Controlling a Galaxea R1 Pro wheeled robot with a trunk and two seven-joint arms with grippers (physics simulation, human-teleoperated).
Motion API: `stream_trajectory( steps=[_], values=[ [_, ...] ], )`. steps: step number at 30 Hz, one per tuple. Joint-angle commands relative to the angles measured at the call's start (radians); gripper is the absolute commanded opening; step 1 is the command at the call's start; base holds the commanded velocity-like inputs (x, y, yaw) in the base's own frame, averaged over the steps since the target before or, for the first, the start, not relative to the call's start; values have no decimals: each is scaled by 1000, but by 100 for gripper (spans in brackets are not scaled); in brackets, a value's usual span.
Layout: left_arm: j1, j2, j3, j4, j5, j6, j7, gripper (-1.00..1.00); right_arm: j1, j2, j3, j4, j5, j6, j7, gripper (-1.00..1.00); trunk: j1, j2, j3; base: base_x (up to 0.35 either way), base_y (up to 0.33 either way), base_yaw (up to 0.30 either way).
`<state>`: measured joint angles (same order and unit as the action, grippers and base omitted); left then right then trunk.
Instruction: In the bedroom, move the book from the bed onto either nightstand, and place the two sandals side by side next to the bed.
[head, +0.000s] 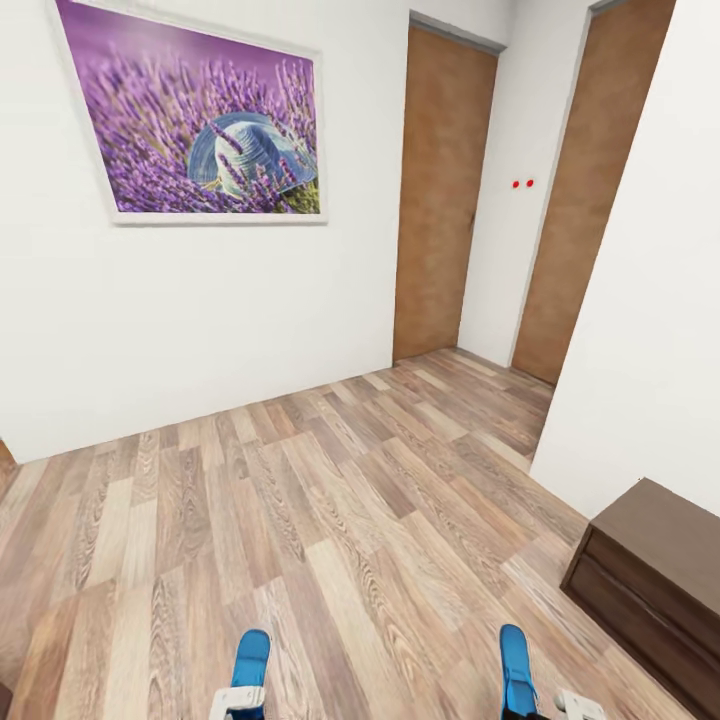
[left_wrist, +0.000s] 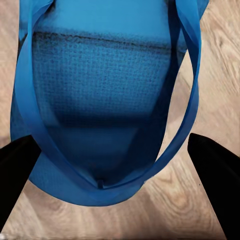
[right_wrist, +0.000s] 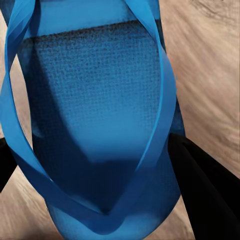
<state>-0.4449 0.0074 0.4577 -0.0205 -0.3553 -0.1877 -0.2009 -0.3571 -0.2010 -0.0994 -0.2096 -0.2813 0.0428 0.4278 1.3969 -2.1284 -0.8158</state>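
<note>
At the bottom edge of the head view, both sandals ride in my grippers — one blue sandal (head: 250, 658) in my left gripper (head: 238, 703), the other sandal (head: 516, 668) in my right gripper (head: 540, 712), each clamped across the sole, dark fingers (left_wrist: 215, 175) flanking it. Neither sandal is set down yet. I judge the task barely half begun. Both arms low and forward, well apart, above the plank floor (head: 300, 520); a dark cabinet (head: 655, 570) stands to my right.

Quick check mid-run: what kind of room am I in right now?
Likely a home interior, perhaps a bedroom corner: wood-plank floor, framed lavender picture on a white wall, two brown doors, a low dark cabinet.
</note>
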Motion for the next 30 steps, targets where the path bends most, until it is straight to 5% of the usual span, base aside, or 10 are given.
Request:
stream_trajectory(
  steps=[1, 30],
  values=[
    [0, 0, 9, 1, -8, -3, -3, -100, 0, 0, -9, 0, -2, 5, 6, -100, 0, 0, -1, 0, 0, 291],
    [0, 0, 9, 2, -8, -3, -3, -100, 0, -1, -10, -1, -2, 5, 6, -100, 0, 0, -1, 0, 0, 291]
  ],
)
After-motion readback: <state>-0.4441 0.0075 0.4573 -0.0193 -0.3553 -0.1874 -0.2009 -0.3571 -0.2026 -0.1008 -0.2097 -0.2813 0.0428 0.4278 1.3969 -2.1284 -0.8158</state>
